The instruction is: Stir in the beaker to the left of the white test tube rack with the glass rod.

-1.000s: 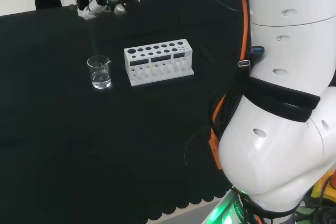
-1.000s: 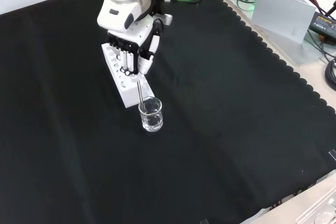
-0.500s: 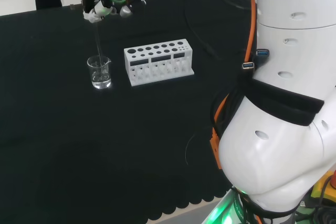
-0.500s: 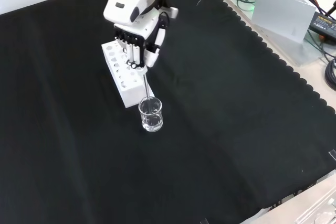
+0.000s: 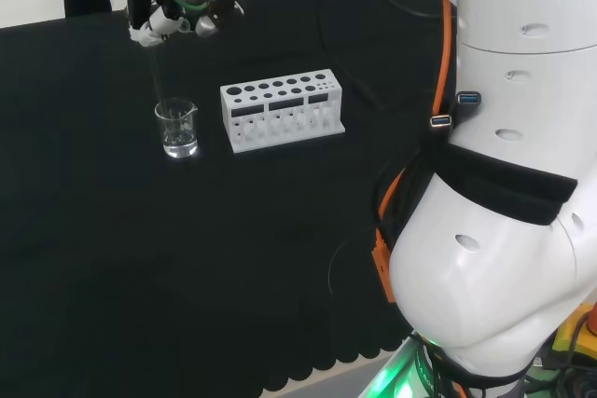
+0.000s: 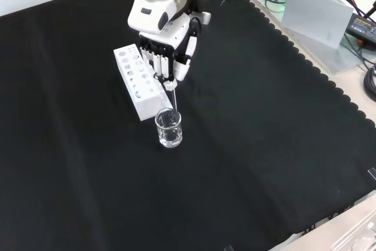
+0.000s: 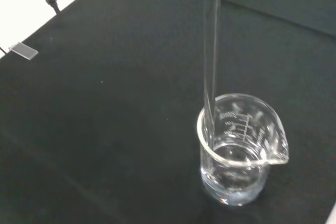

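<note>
The robot hand (image 6: 167,57), fingers curled round the glass rod (image 7: 211,45), has its tip inside the beaker (image 6: 168,128), so stirring seems underway, not finished.

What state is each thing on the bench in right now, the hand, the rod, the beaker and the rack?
Hand: shut on the glass rod, above the beaker.
Glass rod: held nearly upright, lower end inside the beaker by its rim.
Beaker: upright on the cloth, a little clear liquid at the bottom.
Test tube rack: standing on the cloth, its holes look empty.
</note>
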Motion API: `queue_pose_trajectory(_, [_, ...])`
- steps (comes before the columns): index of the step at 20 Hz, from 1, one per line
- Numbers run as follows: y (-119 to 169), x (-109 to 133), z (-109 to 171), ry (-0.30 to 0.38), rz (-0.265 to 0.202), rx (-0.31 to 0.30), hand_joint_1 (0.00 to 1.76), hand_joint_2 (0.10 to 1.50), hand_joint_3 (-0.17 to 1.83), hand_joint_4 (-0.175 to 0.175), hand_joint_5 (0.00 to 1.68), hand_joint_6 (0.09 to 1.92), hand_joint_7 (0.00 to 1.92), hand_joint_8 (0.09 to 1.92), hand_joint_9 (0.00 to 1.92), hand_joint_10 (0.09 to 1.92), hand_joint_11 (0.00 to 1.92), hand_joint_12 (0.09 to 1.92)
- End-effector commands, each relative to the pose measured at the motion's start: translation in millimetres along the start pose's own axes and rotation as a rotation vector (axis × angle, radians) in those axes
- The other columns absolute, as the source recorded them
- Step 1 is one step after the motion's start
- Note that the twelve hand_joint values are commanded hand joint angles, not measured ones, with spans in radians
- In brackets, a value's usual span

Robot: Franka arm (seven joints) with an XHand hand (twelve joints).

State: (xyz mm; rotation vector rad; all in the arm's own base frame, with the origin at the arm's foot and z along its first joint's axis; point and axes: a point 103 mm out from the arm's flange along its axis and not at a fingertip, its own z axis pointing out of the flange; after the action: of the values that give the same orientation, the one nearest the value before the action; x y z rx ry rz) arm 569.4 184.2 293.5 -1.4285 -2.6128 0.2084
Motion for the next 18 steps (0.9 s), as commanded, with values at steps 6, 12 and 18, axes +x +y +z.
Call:
queue_pose_trajectory(6, [-4.8, 12.2, -10.3, 0.002, -0.004, -0.051, 1.30, 1.12, -0.17, -0.175, 1.28, 0.19, 1.14, 1.08, 1.72, 0.76, 1.70, 0.62])
queue_pose_trajectory(12, [-9.9, 19.3, -19.2, -0.020, -0.005, -0.058, 1.30, 1.12, -0.17, -0.175, 1.28, 0.19, 1.14, 1.08, 1.72, 0.76, 1.70, 0.62])
queue_pose_trajectory(18, [-10.8, 31.6, -25.2, -0.035, -0.021, -0.061, 1.30, 1.12, -0.17, -0.175, 1.29, 0.19, 1.14, 1.08, 1.73, 0.76, 1.70, 0.62])
